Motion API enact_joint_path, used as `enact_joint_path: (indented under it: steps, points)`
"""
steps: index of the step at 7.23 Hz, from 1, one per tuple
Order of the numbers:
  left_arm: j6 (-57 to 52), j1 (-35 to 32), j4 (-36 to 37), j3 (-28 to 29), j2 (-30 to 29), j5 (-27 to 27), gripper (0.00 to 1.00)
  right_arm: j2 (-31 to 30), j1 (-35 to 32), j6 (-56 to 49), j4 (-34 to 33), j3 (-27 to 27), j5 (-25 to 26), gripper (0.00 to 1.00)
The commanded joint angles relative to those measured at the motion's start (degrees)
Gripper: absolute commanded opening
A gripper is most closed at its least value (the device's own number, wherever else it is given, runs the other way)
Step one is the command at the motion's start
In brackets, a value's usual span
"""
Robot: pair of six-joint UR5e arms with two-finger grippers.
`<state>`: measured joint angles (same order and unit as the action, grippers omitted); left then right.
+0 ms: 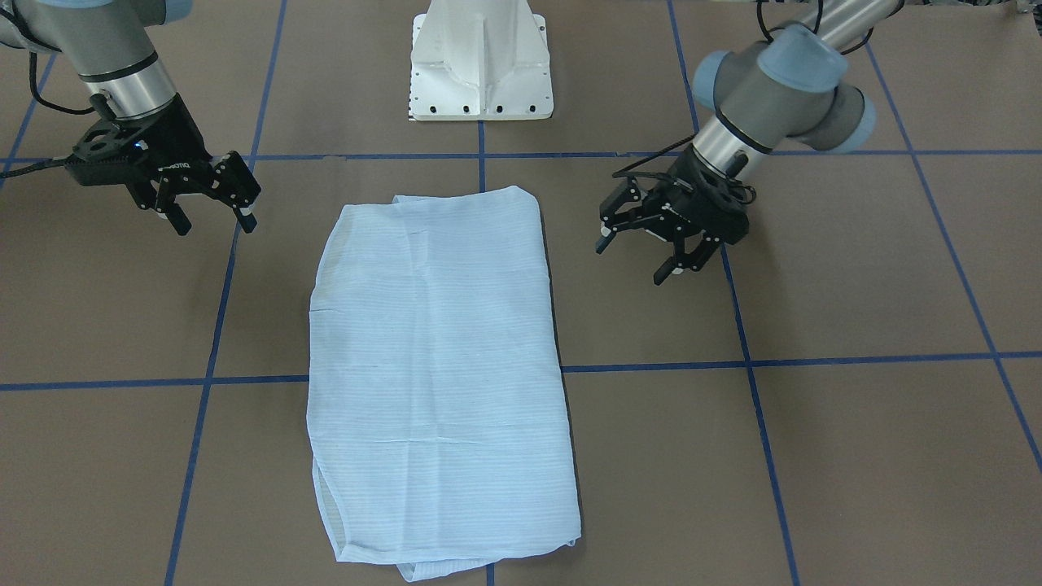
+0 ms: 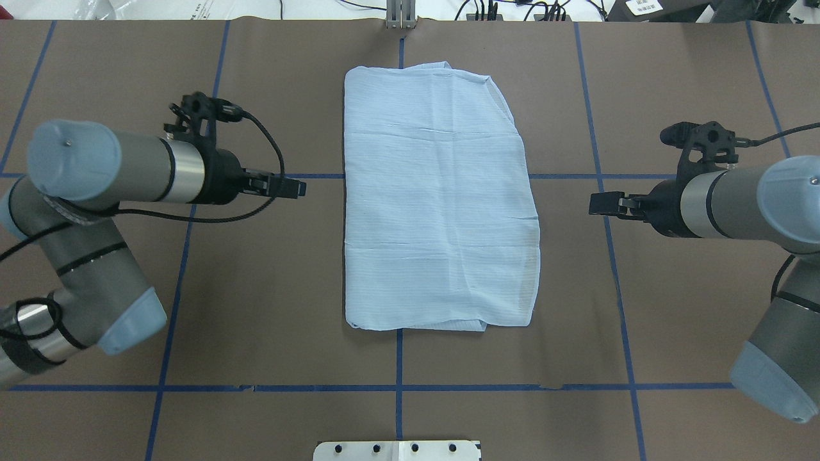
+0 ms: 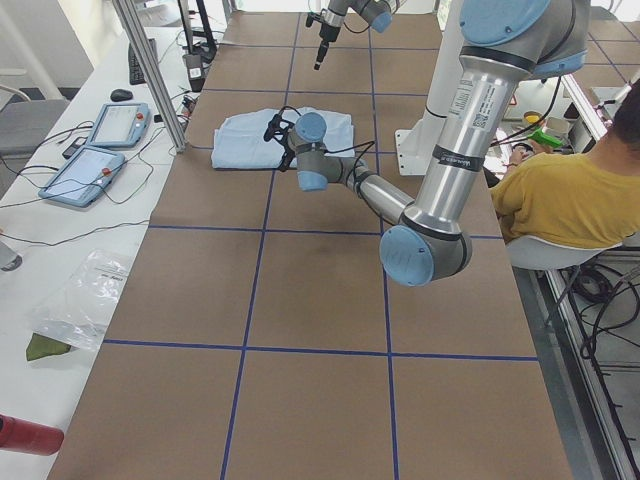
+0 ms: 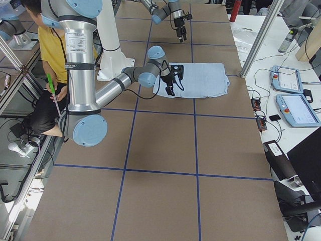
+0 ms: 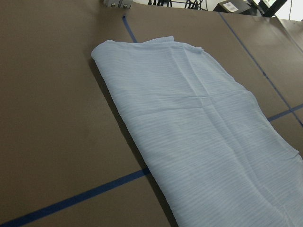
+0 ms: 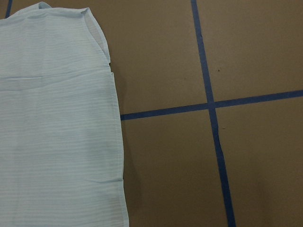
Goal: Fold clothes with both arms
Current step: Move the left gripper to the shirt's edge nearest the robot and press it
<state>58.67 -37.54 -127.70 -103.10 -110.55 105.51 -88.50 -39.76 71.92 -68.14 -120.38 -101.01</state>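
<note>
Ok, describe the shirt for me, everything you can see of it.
The shirt is thin, light-blue cloth with fine stripes, folded into a long rectangle of several layers. It lies flat on the brown table, mid-table, over the crossing blue tape lines. Faint creases run across it, and under-layers peek out at both short ends. No collar, buttons or sleeves show. Only the table touches it: the left hand and right hand hang open on either side, clear of it.
</note>
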Motion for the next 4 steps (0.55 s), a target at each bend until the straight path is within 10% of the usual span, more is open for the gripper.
enact_joint_path:
  steps: [1, 4]
  points:
    - [10.6, 10.6, 12.8, -4.9, -1.0, -8.5, 1.0, -0.3, 0.1, 0.1, 0.3, 0.1, 0.6, 1.0]
    - [20.9, 18.5, 12.9, -2.1, -2.7, -13.8, 0.96, 0.1, 0.1, 0.1, 0.3, 0.3, 0.7, 1.0]
